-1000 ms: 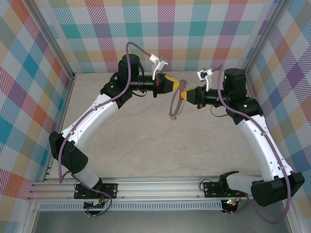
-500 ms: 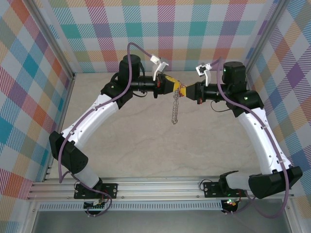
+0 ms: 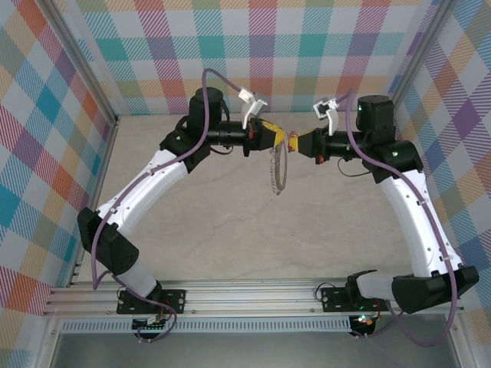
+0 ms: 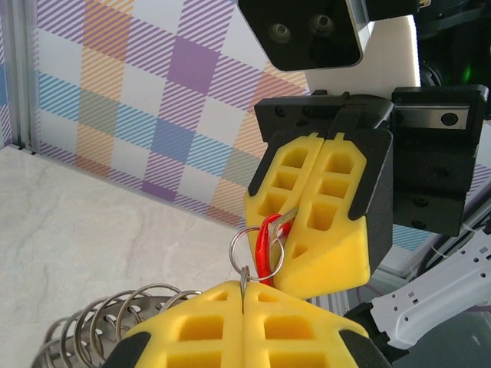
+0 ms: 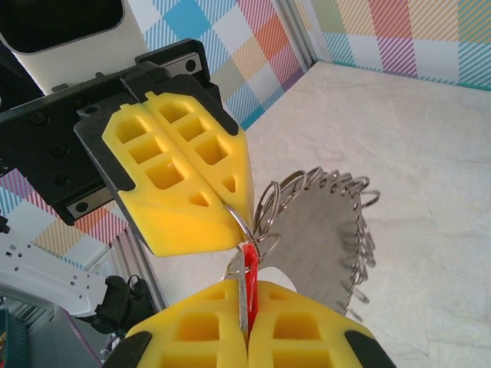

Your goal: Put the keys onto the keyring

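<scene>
The keyring (image 3: 276, 170) hangs above the table as a grey metal plate (image 5: 318, 230) edged with many small silver loops. My left gripper (image 4: 242, 285) is shut on one of those loops at the keyring's top. The keys (image 5: 248, 264), a tiny silver key with a red oval tag (image 4: 268, 247), are pinched in my shut right gripper (image 5: 247, 291). Both grippers meet tip to tip, left (image 3: 281, 138) and right (image 3: 294, 141). A small silver loop (image 4: 257, 249) encircles the red tag between the two pairs of yellow fingers. Whether the tag is threaded onto it, I cannot tell.
The beige marble-look table (image 3: 230, 230) lies under the hanging keyring. Checked walls (image 3: 307, 46) close in the back and both sides. An aluminium rail (image 3: 253, 295) with the arm bases runs along the near edge.
My right gripper has barely moved, and its tip still meets the left gripper's. The hanging keyring swung from nearly edge-on to a narrow hoop. The left arm stayed put.
</scene>
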